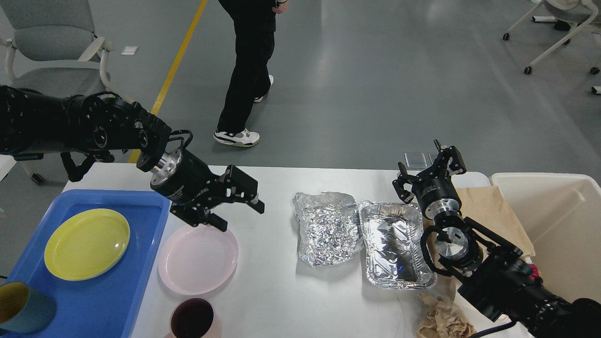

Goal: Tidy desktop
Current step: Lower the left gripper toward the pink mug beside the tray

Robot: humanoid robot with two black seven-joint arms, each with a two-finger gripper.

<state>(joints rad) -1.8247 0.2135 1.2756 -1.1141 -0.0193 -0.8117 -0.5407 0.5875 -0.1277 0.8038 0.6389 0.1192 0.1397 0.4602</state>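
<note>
The white desktop (272,291) holds a pink plate (198,258), a dark cup (191,319), a sheet of crumpled foil (327,227), a foil tray (395,244) and crumpled brown paper (443,319). My left gripper (238,211) is open and empty, hovering well above the far edge of the pink plate. My right gripper (429,171) is open and empty, above the far right of the desktop behind the foil tray.
A blue tray (117,300) at the left holds a yellow plate (87,244) and a yellow-blue cup (23,307). A cream bin (563,234) stands at the right beside a brown paper bag (488,211). A person (249,70) walks behind the table.
</note>
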